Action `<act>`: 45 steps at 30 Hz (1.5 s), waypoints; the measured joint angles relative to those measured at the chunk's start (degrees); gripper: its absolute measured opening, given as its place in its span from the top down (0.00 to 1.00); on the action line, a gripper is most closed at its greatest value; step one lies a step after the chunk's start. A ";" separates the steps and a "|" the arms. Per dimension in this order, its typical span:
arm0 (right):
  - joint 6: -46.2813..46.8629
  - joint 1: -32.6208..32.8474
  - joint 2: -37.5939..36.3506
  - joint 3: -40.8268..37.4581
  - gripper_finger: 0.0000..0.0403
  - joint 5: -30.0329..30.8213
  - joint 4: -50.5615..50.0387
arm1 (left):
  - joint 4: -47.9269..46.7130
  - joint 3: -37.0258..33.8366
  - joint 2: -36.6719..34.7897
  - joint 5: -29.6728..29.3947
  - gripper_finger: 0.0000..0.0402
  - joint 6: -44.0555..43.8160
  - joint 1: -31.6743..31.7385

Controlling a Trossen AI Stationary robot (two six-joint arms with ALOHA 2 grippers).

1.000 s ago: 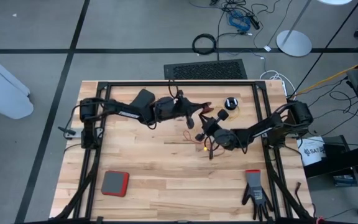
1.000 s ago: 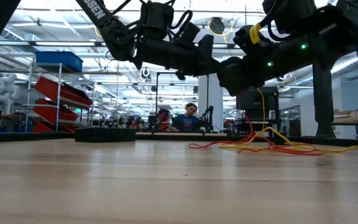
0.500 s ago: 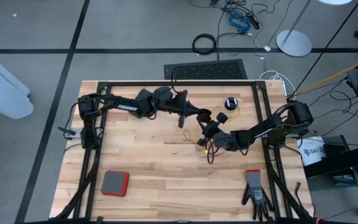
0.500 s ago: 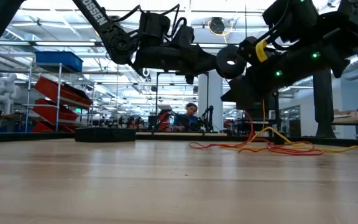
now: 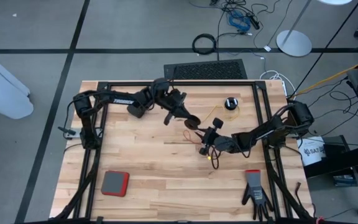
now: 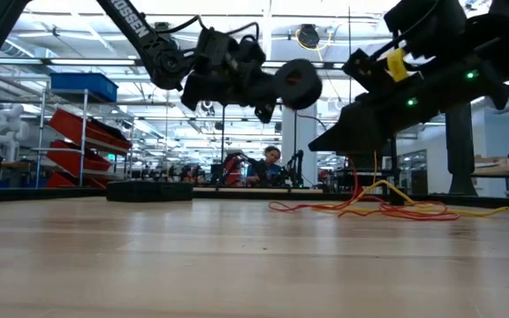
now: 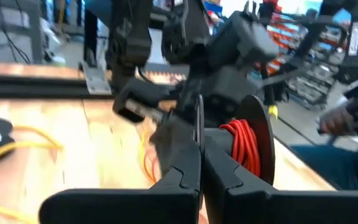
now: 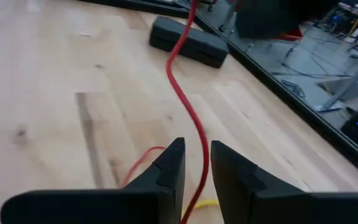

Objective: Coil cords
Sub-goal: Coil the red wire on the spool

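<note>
My left gripper is over the table's middle, shut on a small black reel wound with reddish-orange cord; the reel also shows in the low view, held well above the table. The reddish-orange cord runs down from it between the fingers of my right gripper, which is narrowly open just right of the reel. Loose reddish-orange and yellow cord lies in a tangle on the table under my right gripper. The yellow cord's reel lies flat on the table near the far edge, a little right of the middle. My left gripper pinches one flange of the reel at its rim between its two fingers, edge-on. The reel is lifted clear of the table with its axle about level. My right gripper has the reddish-orange cord running between its fingers; whether they touch it I cannot tell.
A red-edged grey pad lies near left and a black glove near right. A flat black block sits by the black frame rail around the table. People show in the room behind.
My left gripper has drawn back toward the table's left and turned with the reel, whose round face now shows in the low view. My right gripper has gone a little toward the near edge, the cord still between its fingers.
</note>
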 joint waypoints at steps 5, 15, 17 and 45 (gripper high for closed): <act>0.75 1.24 -0.02 0.00 0.84 -4.30 -0.15 | -6.00 0.00 -0.02 3.73 1.00 5.50 0.88; 6.05 1.48 -0.04 0.00 0.90 -8.42 -7.24 | -12.71 -0.04 -0.02 7.96 0.99 10.33 1.08; 6.87 1.48 -0.04 0.00 0.93 -9.69 -8.51 | -13.73 -0.04 -0.02 8.01 0.99 10.91 1.21; 9.02 3.17 -0.04 0.00 0.97 -13.32 -13.32 | -23.85 -0.04 -0.50 10.40 0.99 17.93 4.11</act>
